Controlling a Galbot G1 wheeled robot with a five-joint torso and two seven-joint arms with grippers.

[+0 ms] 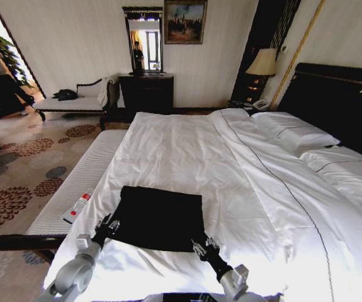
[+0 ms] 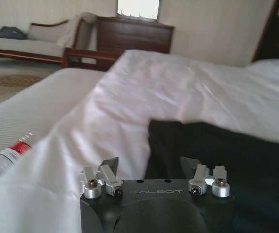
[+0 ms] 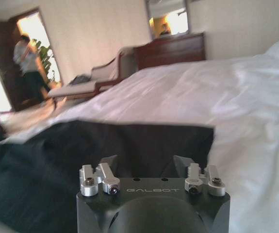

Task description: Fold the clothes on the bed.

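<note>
The clothes, a black T-shirt [image 1: 160,217], lie as a flat rectangle on the near part of the bed's white duvet [image 1: 187,141]. My left gripper [image 1: 108,225] is at the shirt's near left corner. In the left wrist view this gripper [image 2: 149,165] is open and straddles the edge of the black shirt [image 2: 226,155]. My right gripper [image 1: 203,244] is at the shirt's near right corner. In the right wrist view that gripper [image 3: 144,162] is open, low over the black shirt [image 3: 81,155]. No lettering shows on the shirt.
A pale padded bench [image 1: 73,189] runs along the bed's left side and carries a white-and-red object [image 1: 77,207]. White pillows [image 1: 294,133] lie against the dark headboard [image 1: 338,100]. A dresser [image 1: 146,93], a chaise [image 1: 73,100] and a lamp [image 1: 262,63] stand by the far wall.
</note>
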